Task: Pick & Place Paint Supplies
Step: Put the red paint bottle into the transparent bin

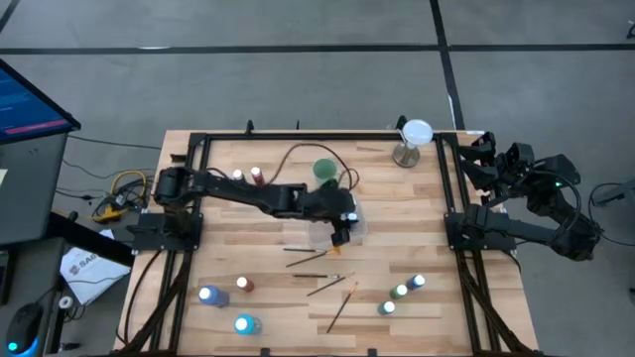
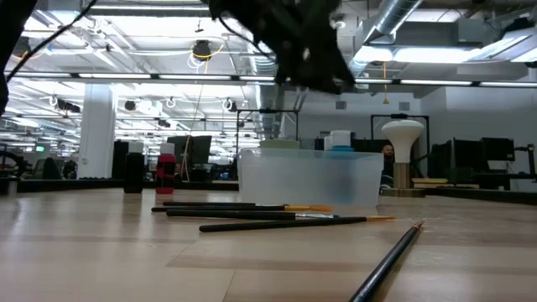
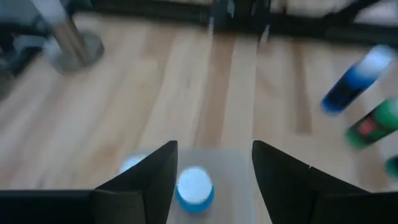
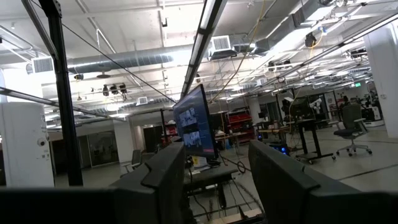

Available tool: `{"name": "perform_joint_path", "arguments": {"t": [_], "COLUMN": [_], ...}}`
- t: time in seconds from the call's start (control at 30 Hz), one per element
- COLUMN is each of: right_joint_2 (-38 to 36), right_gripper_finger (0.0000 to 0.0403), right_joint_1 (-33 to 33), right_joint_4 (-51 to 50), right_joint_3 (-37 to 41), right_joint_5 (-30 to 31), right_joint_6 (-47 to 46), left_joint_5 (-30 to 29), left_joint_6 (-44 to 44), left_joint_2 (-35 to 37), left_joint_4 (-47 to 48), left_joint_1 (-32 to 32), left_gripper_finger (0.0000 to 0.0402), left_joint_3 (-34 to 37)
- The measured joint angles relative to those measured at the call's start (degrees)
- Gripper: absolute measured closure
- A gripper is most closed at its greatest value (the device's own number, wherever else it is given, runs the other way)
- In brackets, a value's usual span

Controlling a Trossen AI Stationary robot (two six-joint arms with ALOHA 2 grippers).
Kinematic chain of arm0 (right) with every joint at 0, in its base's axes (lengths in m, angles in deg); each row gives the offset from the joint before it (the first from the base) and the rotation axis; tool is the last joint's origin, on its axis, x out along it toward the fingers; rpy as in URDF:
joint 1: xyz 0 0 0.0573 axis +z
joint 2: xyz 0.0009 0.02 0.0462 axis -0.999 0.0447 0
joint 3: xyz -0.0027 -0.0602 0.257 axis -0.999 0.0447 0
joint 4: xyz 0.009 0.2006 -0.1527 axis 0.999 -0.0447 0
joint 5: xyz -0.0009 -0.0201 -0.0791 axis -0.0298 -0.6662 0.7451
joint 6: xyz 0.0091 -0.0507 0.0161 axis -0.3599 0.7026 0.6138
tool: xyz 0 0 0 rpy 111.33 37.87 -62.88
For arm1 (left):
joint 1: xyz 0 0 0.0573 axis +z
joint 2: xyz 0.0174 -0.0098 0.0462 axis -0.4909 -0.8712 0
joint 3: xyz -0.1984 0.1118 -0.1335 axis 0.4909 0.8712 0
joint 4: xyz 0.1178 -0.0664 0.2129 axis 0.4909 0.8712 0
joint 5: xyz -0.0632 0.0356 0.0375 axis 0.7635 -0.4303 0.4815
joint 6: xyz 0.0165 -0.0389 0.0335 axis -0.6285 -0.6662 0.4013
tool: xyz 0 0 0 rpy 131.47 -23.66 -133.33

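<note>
While the left pincer [image 1: 341, 234] hangs at the middle of the high view, its two dark fingers [image 3: 146, 177] stand apart and grip nothing; between them, in the left wrist view, a blue bottle with a white cap [image 3: 194, 188] stands upright inside the clear tray [image 1: 349, 220], with a second pale cap [image 3: 132, 164] just beside it, too blurred to tell more. From the low view the tray [image 2: 311, 178] shows as a frosted box at frame centre, the dark arm above it, blue shapes rising just past its rim.

Left arm: stretched from its mount at the left edge of the surface [image 1: 238, 223] across to the centre, wrist bent downward over the tray. Right pincer [image 4: 214, 171]: fingers apart, empty, raised at the right edge of the high view and facing the room.

Loose brushes [image 1: 310, 260] lie below the tray in the high view, two more [image 1: 337, 297] lower right of them. Two blue bottles [image 1: 226, 309] stand at lower left with a red one [image 1: 244, 285] near; green bottles [image 1: 400, 293] stand at lower right. Red and brown bottles [image 1: 248, 176] stand upper left behind the arm, and a green cup [image 1: 325, 171] sits upper centre
</note>
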Motion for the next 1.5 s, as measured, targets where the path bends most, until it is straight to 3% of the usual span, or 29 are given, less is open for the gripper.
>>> {"name": "perform_joint_path", "arguments": {"t": [0.27, 0.5, 0.6, 0.77, 1.03, 1.3, 1.5], "right_joint_2": [0.00, 0.02, 0.01, 0.00, 0.02, 0.00, 0.02], "right_gripper_finger": [0.0230, 0.0230, 0.0230, 0.0230, 0.0230, 0.0230, 0.0230], "right_joint_1": [0.00, -0.01, -0.02, -0.01, 0.00, 0.00, 0.00], "right_joint_4": [0.00, -0.02, 0.00, 0.00, -0.02, -0.02, 0.00], "right_joint_3": [0.00, 0.00, 0.00, 0.00, 0.00, 0.00, 0.00], "right_joint_5": [0.00, -0.02, -0.02, -0.02, 0.00, 0.00, 0.00], "right_joint_6": [0.02, 0.02, 0.02, 0.02, 0.00, 0.00, 0.01], "left_joint_5": [-10.83, -12.37, -9.40, -1.19, 6.61, 9.03, 8.90], "left_joint_6": [7.33, 5.84, 3.04, 3.98, 11.29, 17.71, 17.98], "left_joint_2": [15.41, 27.46, 30.40, 33.91, 33.64, 34.48, 34.45], "left_joint_4": [5.05, 34.70, 42.21, 41.73, 35.57, 32.28, 30.25], "left_joint_1": [3.97, 13.92, 19.75, 26.90, 33.44, 35.39, 35.95], "left_gripper_finger": [0.0201, 0.0192, 0.0192, 0.0192, 0.0191, 0.0190, 0.0162], "left_joint_3": [-0.11, -0.08, 2.20, 10.14, 22.51, 26.56, 29.28]}}
